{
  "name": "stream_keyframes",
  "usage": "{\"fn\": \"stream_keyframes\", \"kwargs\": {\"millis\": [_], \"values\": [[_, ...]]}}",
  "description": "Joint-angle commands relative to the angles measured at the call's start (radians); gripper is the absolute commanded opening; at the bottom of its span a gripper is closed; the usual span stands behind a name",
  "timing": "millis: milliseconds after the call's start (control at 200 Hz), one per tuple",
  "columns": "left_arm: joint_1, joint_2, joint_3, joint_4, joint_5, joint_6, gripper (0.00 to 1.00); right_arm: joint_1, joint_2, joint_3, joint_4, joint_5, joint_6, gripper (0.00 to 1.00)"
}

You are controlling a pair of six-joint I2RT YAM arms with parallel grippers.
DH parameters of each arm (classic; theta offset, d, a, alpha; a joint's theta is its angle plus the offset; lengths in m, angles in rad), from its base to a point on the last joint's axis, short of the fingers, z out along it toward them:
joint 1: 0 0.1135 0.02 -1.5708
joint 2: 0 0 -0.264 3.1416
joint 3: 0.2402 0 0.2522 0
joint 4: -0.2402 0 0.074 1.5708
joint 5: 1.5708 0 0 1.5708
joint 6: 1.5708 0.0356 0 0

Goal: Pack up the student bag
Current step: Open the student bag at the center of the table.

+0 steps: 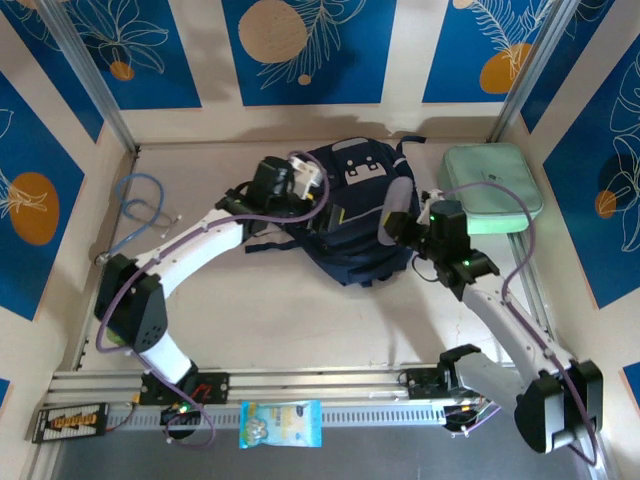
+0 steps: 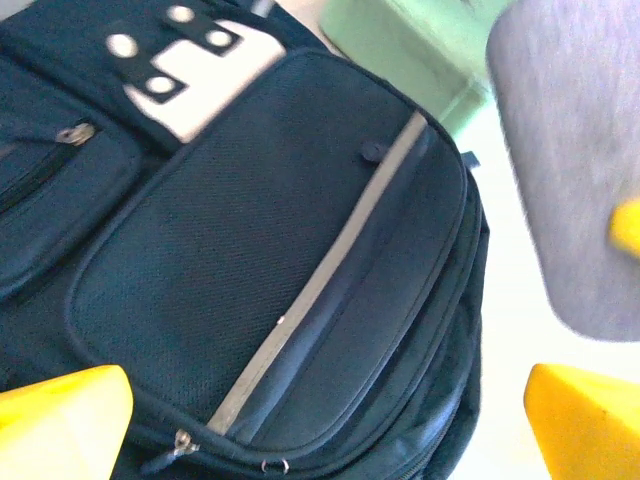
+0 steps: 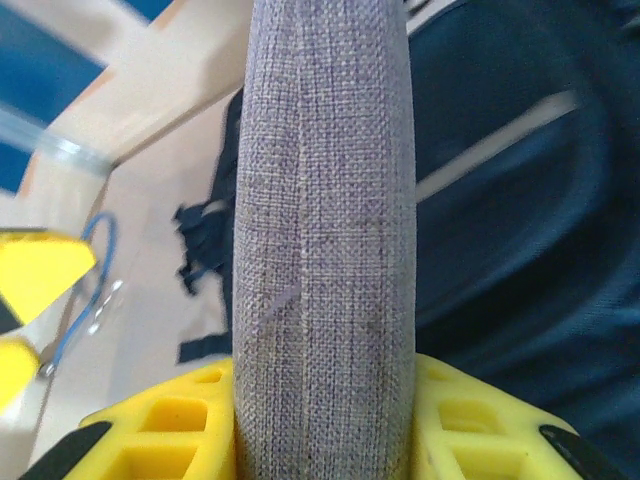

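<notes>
Blue panels with orange and white flower prints (image 1: 120, 40) wall in the pale table (image 1: 300, 320) on three sides. From my seat I see the student bag (image 1: 350, 230) lying flat in the middle of the table's far half, front pocket up and its top toward the far edge. In the left wrist view its grey trim stripe (image 2: 320, 280) runs slantwise across the pocket, with the light buckle patch (image 2: 205, 85) above it.

My left gripper (image 2: 320, 425) hangs over the bag's left side with its jaws spread wide; the yellow fingertips (image 2: 60, 420) stand far apart with nothing between them but the navy fabric below.

My right gripper (image 3: 325, 425) is over the bag's right side, clenched on a grey woven pouch (image 3: 320, 200) that stands on edge between the yellow fingers. I cannot tell whether the pouch touches the bag.

A mint green case (image 1: 490, 180) lies in the table's far right corner, just beside the bag. A blue cable (image 1: 140, 200) is looped near the left edge. A snack packet (image 1: 280, 423) rests at the near edge, between the arm bases.
</notes>
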Motion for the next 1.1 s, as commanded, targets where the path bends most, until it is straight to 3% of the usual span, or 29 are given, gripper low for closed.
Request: {"fn": "stream_keyframes", "kwargs": {"millis": [0, 225, 465, 780, 1095], "values": [[-0.042, 0.094, 0.099, -0.124, -0.065, 0.259, 1.00, -0.038, -0.071, -0.046, -0.087, 0.074, 0.044, 0.20], [-0.148, 0.289, 0.299, -0.308, -0.194, 0.499, 0.97, -0.104, -0.164, -0.102, -0.190, 0.114, 0.106, 0.20], [-0.195, 0.440, 0.469, -0.407, -0.333, 0.538, 0.72, -0.150, -0.213, -0.125, -0.210, 0.090, 0.143, 0.20], [-0.194, 0.453, 0.544, -0.443, -0.295, 0.476, 0.43, -0.154, -0.206, -0.116, -0.206, 0.070, 0.154, 0.20], [-0.173, 0.426, 0.569, -0.478, -0.236, 0.434, 0.25, -0.156, -0.207, -0.113, -0.206, 0.059, 0.162, 0.20]]}}
